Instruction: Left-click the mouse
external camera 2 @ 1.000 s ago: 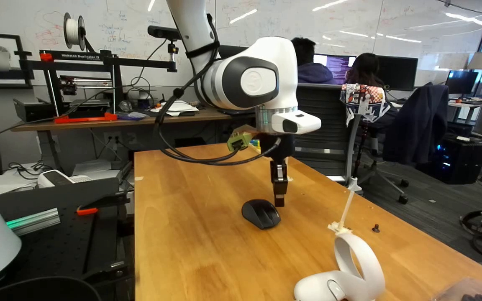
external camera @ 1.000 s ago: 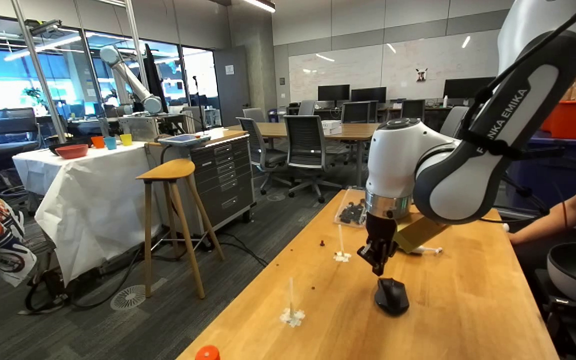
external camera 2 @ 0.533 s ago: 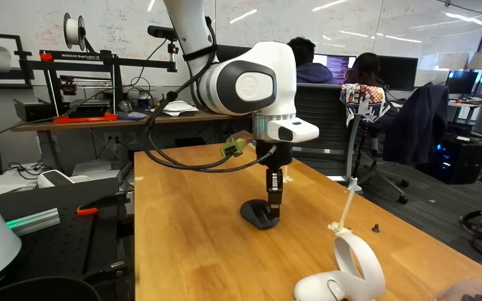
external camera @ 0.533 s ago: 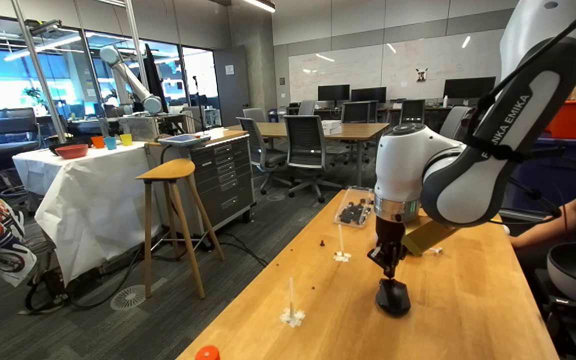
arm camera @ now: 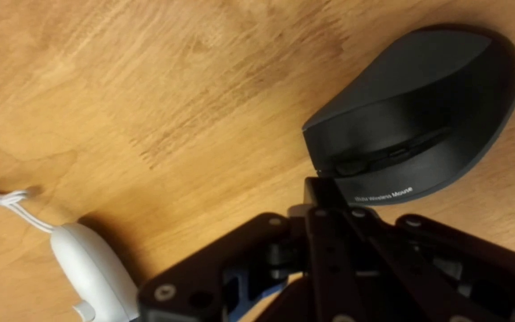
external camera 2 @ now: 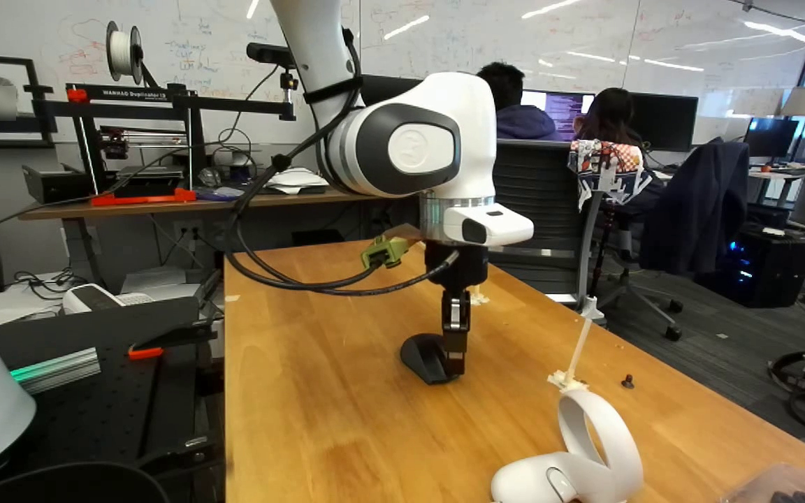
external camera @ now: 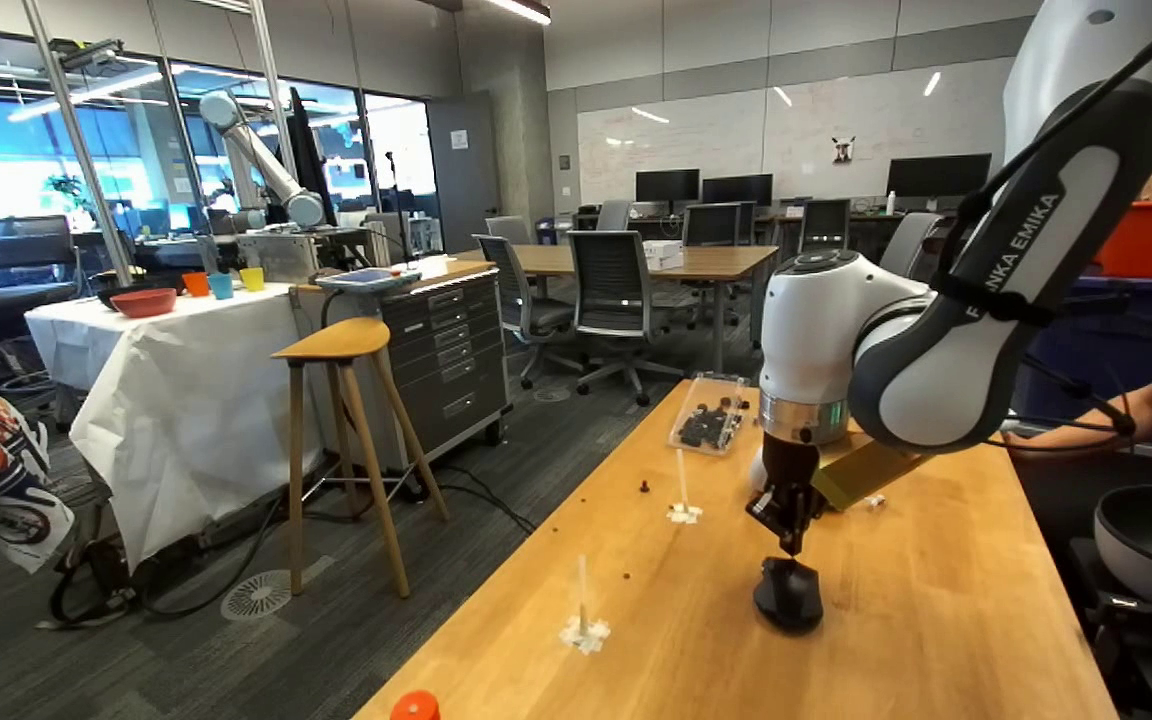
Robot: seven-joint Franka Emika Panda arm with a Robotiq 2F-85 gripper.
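The black mouse (external camera: pixel 789 598) lies on the wooden table and also shows in an exterior view (external camera 2: pixel 422 356). In the wrist view the mouse (arm camera: pixel 409 103) is at the upper right, with its scroll wheel and white "Wireless Mouse" lettering visible. My gripper (arm camera: pixel 329 192) is shut and holds nothing. It points down, and its fingertips overlap the front end of the mouse on the lettered button side. In both exterior views the gripper (external camera: pixel 791 545) (external camera 2: pixel 455 367) stands at the mouse's front end. The fingertips look in contact with the mouse, but the exact contact is hidden.
A white controller (external camera 2: pixel 584 464) lies on the table and also shows in the wrist view (arm camera: pixel 90 268). Taped upright posts (external camera: pixel 583 605) (external camera: pixel 682 500) stand along the table's edge. A clear container of dark bits (external camera: pixel 708 425) lies at the far end. A dark screw (external camera 2: pixel 627 381) stands nearby.
My shut gripper has come down from beside and above the mouse onto its front end. In the last half second it moved only slightly, mostly sideways. The mouse has shifted very slightly.
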